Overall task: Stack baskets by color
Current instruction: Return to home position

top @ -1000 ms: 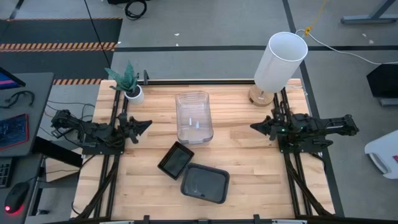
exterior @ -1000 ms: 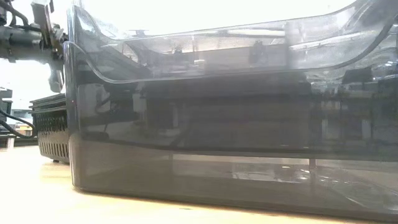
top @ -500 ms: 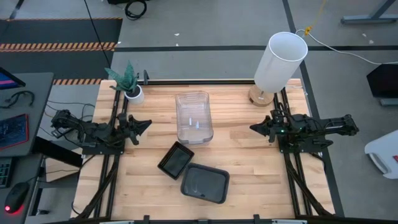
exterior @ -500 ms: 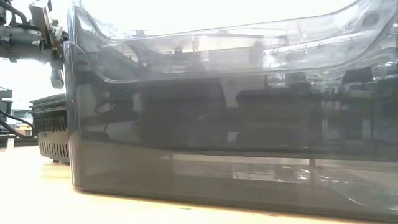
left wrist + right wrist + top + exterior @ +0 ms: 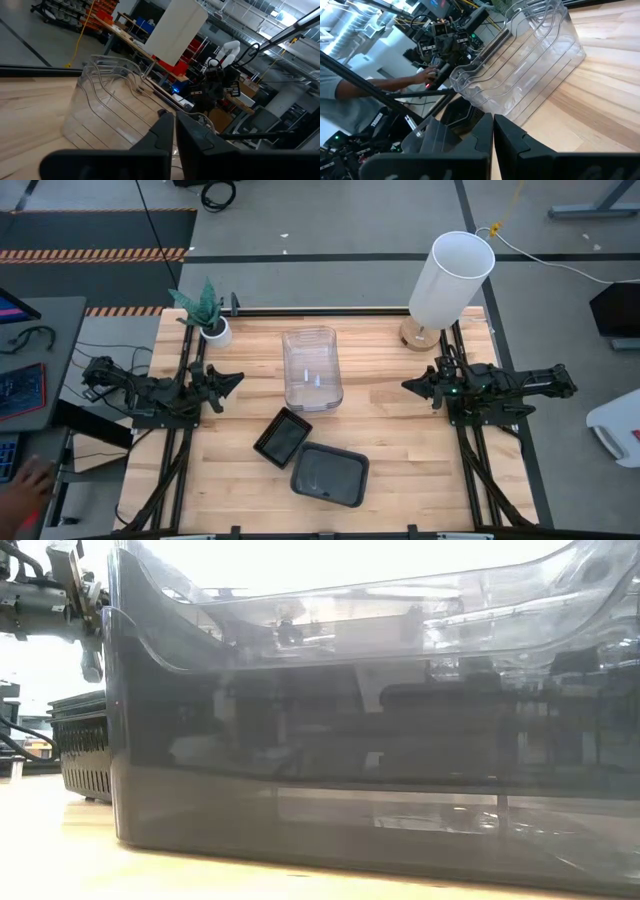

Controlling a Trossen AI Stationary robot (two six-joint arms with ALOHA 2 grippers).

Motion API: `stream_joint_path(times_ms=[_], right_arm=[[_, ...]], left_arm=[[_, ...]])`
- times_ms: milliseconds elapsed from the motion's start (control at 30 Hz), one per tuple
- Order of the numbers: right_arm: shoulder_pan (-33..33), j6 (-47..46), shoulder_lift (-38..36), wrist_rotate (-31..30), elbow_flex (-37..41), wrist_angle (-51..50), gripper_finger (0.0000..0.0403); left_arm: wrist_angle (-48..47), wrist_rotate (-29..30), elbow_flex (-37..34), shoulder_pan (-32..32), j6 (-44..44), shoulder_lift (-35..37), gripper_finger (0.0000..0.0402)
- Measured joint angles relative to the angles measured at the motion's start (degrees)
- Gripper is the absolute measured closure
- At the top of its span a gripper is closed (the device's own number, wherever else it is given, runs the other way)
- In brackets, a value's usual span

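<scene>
Clear baskets [image 5: 312, 368] stand nested on the table's middle, toward the far side. A small black slatted basket [image 5: 283, 437] and a larger dark grey basket [image 5: 329, 474] rest on their bottoms nearer the front edge. The grey basket [image 5: 370, 740] fills the low view, with the black basket [image 5: 85, 755] to its left. My left gripper [image 5: 235, 379] hovers shut at the left, pointing level toward the clear baskets [image 5: 110, 105]. My right gripper [image 5: 408, 384] hovers shut at the right, facing the clear baskets [image 5: 520, 65].
A tall white cylinder [image 5: 450, 280] stands at the far right corner and a small white plant pot [image 5: 212, 330] at the far left. A person's hand [image 5: 25, 485] shows off the table's left side, by a desk. Bare wood lies between the grippers and the baskets.
A person's hand has come into the high view at the lower left, off the table. Both arms and all baskets have kept their places.
</scene>
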State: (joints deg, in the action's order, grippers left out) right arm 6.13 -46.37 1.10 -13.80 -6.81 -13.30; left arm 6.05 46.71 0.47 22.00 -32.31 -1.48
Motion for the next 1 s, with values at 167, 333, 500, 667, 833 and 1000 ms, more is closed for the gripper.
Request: stream_joint_path(times_ms=[167,333,500,667,833,1000], right_arm=[[0.00,0.00,0.00,0.00,-0.02,0.00,0.0384],[0.00,0.01,0.00,0.00,-0.02,0.00,0.0384],[0.00,0.02,0.00,0.00,-0.02,-0.02,0.0384],[0.00,0.02,0.00,0.02,-0.02,-0.02,0.0384],[0.00,0.01,0.00,0.01,-0.04,-0.02,0.0384],[0.00,0.02,0.00,0.01,-0.04,-0.02,0.0384]], left_arm=[[0.04,0.00,0.00,0.00,0.03,0.00,0.0383],[0.05,-0.01,-0.02,0.00,0.01,0.00,0.0376],[0.06,-0.01,-0.02,0.00,0.01,0.00,0.0370],[0.07,-0.01,-0.02,-0.02,0.01,0.00,0.0376],[0.08,-0.01,-0.02,-0.02,0.01,0.00,0.0380],[0.08,-0.01,-0.02,-0.02,0.03,0.00,0.0374]])
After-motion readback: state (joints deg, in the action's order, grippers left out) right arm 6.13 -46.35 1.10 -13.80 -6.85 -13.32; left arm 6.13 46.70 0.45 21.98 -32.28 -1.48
